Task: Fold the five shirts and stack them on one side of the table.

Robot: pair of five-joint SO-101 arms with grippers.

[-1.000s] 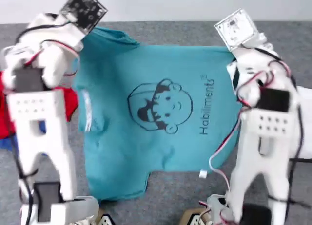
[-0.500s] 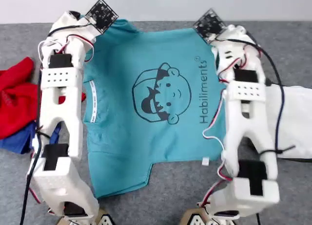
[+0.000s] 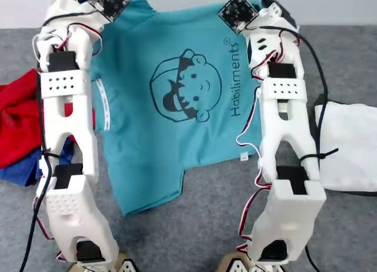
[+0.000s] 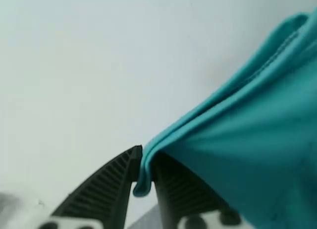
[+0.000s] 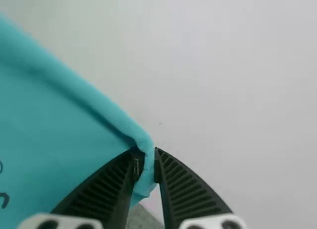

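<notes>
Teal shirt point(image 3: 147, 142), one, in left end effector point(image 4: 143, 158), right end effector point(image 5: 147, 155)

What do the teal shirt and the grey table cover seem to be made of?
Teal shirt: soft matte knit, likely cotton jersey; it drapes, wrinkles and shows a stitched hem. Table cover: grey, matte and speckled, perhaps felt or low carpet.

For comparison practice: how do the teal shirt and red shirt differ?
The teal shirt is spread open; the red shirt lies bunched. The teal shirt shows a cartoon face; the red shirt shows no print. The left gripper and right gripper pinch the teal shirt's edge; neither holds the red shirt. Only the red shirt lies wholly on the table.
</notes>
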